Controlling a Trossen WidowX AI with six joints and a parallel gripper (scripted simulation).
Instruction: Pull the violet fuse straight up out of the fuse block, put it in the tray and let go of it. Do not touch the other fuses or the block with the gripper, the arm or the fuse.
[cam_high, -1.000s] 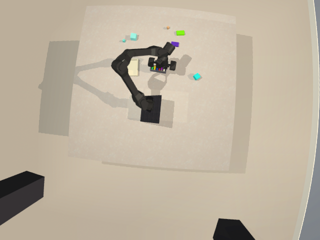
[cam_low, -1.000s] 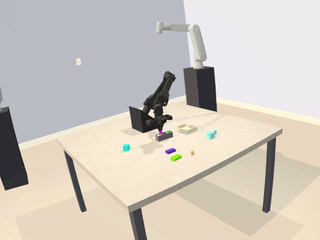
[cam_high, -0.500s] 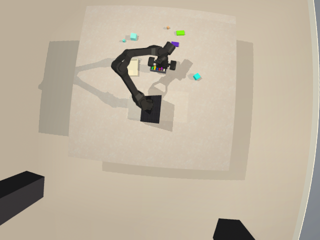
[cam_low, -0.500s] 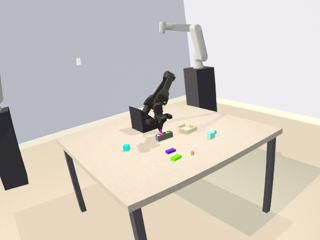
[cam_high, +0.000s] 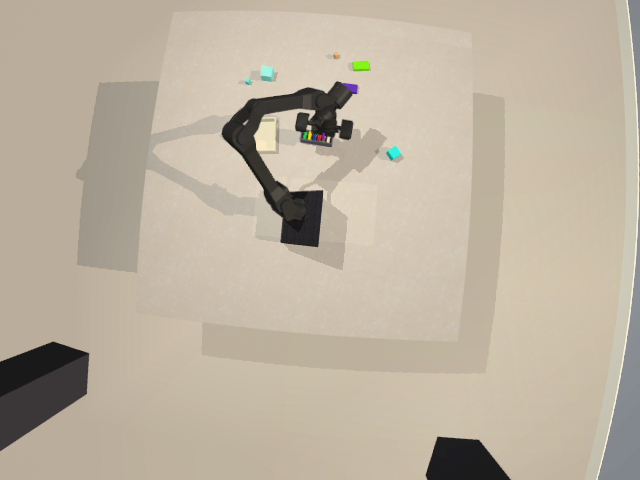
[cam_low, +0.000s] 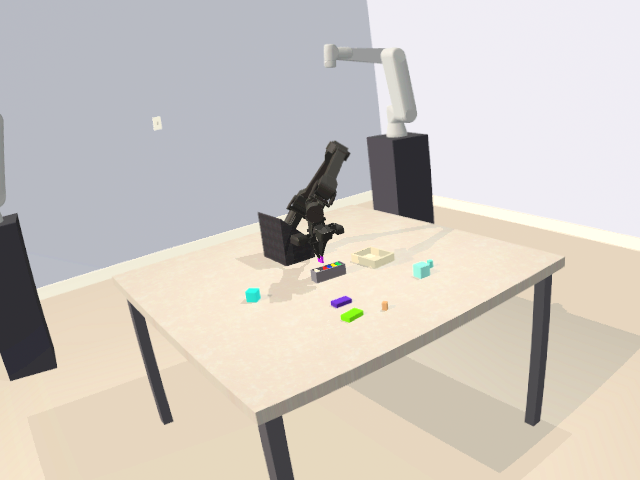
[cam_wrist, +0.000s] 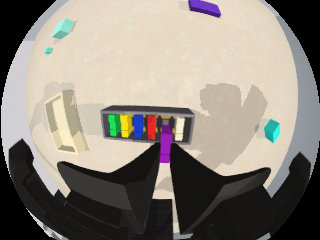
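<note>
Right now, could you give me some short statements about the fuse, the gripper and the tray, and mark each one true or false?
1. The gripper is shut on the violet fuse. True.
2. The violet fuse lies in the tray. False: it is held above the fuse block.
3. The tray holds a cyan cube. False: nothing shows inside it.
4. Green, yellow, blue and red fuses stand in the block. True.

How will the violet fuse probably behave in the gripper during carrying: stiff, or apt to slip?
The violet fuse looks like a small rigid block, so probably stiff and light. The gripper pinches only its upper end, so it might slip or swing if jerked.
</note>
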